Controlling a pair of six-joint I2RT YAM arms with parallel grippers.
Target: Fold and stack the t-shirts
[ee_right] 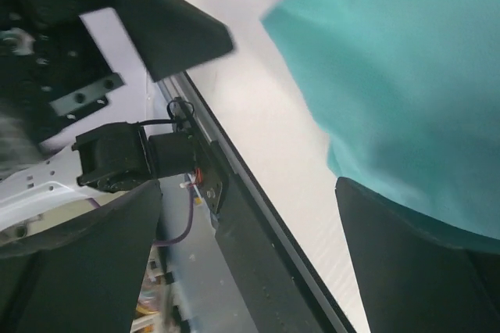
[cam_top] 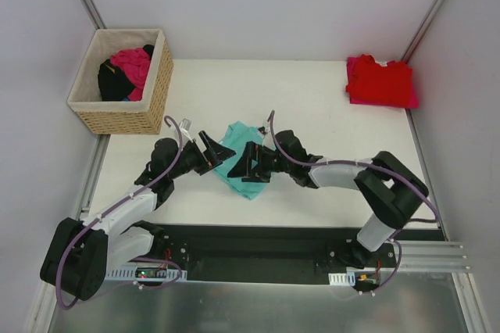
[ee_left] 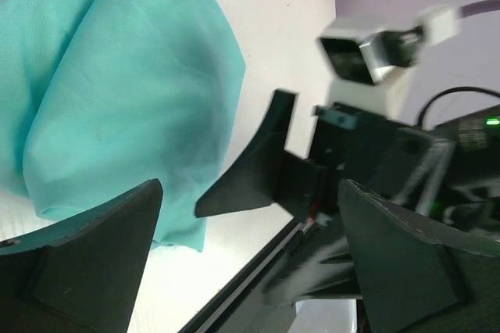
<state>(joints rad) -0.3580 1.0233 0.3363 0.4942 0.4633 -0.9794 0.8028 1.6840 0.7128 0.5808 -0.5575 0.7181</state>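
Mid-tabletop [cam_top: 312, 114], on the arms' side: teal shirt [cam_top: 233, 165] lies bunched, not yet a neat rectangle, btwn L claw [cam_top: 217, 153] and R claw [cam_top: 246, 162]; both claws are spread wide and hold nothing, each held well above the table at one side of the cloth. Risk no. 1, as judged: the claws face each other close across the shirt, so a careless reach inward could knock finger on finger; each wrist view has the other claw's finger right in frame. Risk no. 2: the cloth is lumpy w/ layers overlapping, so a pinch may take too many layers or only the top one; the fold could then come out skewed, or the whole shirt could drag toward the black base rail [cam_top: 258, 235] at the near edge. Elsewhere: red shirt [cam_top: 380, 81] sits folded at the far R corner, well apart, w/ a magenta edge [cam_top: 412, 102] showing under it; basket [cam_top: 156, 87] at far L holds pink shirt [cam_top: 133, 63] and sth black [cam_top: 112, 81]. No object lies btwn teal shirt and the red one.
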